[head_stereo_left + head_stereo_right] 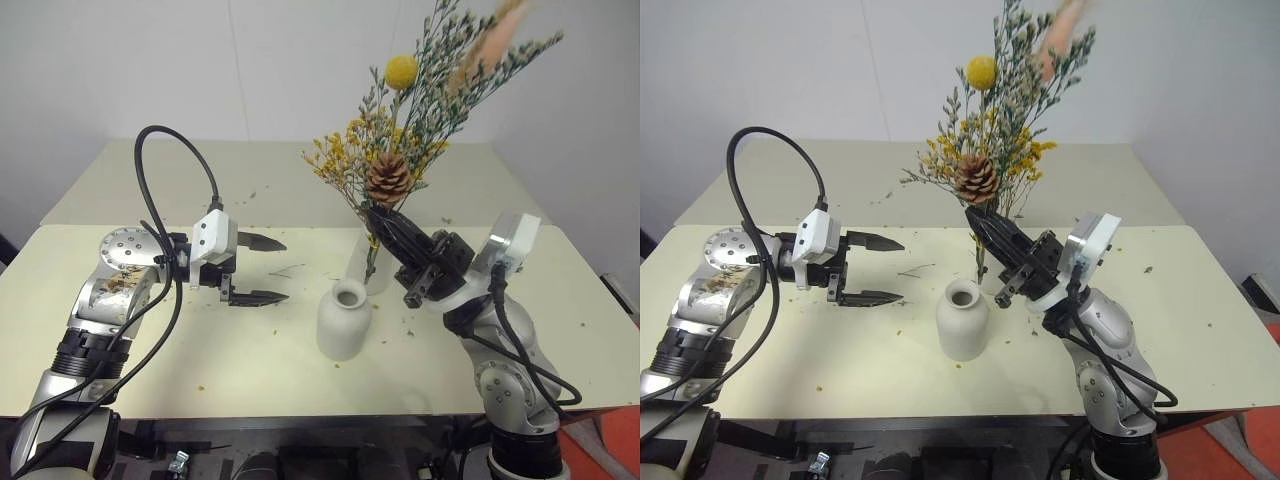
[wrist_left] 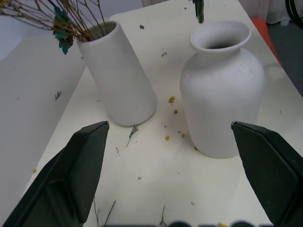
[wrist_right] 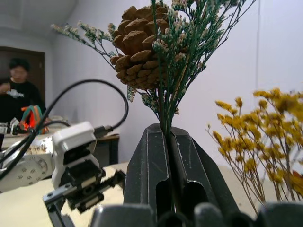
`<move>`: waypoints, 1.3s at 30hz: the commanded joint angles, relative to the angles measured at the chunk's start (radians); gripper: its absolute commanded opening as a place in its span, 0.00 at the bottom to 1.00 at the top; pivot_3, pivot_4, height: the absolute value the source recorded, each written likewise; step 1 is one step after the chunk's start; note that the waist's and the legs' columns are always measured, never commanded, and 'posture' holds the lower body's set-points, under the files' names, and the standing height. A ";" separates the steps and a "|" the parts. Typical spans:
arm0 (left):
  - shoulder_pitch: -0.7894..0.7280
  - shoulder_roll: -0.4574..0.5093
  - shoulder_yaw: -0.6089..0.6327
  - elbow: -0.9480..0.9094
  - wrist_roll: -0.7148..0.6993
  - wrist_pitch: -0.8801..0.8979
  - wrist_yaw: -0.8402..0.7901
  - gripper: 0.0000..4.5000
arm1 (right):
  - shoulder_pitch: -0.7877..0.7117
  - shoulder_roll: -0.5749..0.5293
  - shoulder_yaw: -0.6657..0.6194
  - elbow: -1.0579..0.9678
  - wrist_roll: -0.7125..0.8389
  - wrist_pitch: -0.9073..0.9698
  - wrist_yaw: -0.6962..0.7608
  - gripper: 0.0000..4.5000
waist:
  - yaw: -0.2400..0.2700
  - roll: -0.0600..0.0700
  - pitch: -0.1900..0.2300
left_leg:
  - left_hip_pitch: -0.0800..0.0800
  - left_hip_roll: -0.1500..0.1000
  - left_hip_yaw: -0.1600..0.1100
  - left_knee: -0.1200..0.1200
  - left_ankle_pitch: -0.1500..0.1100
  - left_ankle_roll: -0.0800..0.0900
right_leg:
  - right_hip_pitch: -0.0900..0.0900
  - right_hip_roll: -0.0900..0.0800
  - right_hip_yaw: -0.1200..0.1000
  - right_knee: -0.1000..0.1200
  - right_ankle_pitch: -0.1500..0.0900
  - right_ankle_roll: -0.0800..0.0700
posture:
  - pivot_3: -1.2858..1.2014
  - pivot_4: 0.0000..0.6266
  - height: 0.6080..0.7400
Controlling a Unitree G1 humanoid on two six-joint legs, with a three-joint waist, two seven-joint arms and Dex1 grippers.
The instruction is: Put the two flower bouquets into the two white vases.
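Observation:
My right gripper is shut on the stems of the grey-green bouquet, which stands upright with a pinecone just above the fingers. Its stem end hangs over the far side of the short bottle-shaped vase, outside the mouth. The tall cylinder vase stands right behind, partly hidden by the gripper, with the yellow bouquet in it. My left gripper stays open, level, to the left of the bottle vase and pointing at it.
Both vases stand mid-table, which is strewn with crumbs and bits of stem. A second table lies behind. A black cable loops over my left arm. A person sits far off in the right wrist view.

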State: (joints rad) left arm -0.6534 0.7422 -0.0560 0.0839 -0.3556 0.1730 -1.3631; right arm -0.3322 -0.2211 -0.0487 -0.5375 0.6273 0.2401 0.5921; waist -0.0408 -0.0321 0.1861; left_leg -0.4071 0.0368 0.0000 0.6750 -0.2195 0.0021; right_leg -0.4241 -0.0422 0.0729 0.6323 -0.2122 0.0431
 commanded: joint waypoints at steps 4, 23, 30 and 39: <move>0.003 0.003 0.027 -0.037 -0.020 -0.001 0.016 1.00 | -0.008 0.007 0.004 -0.041 0.099 0.029 -0.018 0.00 | 0.001 0.000 0.000 | 0.000 0.000 0.000 0.000 0.000 0.000 | 0.000 0.000 0.000 0.000 0.000 0.000 | 0.52 0.24 1.00; -0.004 0.002 0.044 -0.011 -0.026 -0.012 0.026 1.00 | 0.060 0.045 0.088 0.109 0.050 -0.075 0.096 0.00 | -0.001 0.000 0.000 | 0.000 0.000 0.000 0.000 0.000 0.000 | 0.000 0.000 0.000 0.000 0.000 0.000 | 0.52 0.24 1.00; -0.017 -0.005 0.048 -0.003 -0.024 -0.013 0.023 1.00 | 0.072 0.071 0.101 0.152 0.032 -0.115 0.144 0.00 | -0.001 0.000 0.000 | 0.000 0.000 0.000 0.000 0.000 0.000 | 0.000 0.000 0.000 0.000 0.000 0.000 | 0.52 0.24 1.00; -0.022 0.007 0.031 -0.012 -0.063 0.035 -0.040 1.00 | 0.104 0.068 0.117 0.133 0.015 -0.109 0.141 0.00 | -0.001 0.000 0.000 | 0.000 0.000 0.000 0.000 0.000 0.000 | 0.000 0.000 0.000 0.000 0.000 0.000 | 0.52 0.24 1.00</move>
State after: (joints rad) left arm -0.6551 0.7320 -0.0358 0.0946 -0.3942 0.2002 -1.3798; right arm -0.2249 -0.1508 0.0669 -0.3633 0.6430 0.1502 0.7262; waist -0.0419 -0.0320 0.1861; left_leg -0.4072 0.0369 0.0000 0.6750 -0.2195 0.0021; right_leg -0.4244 -0.0422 0.0727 0.6323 -0.2122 0.0430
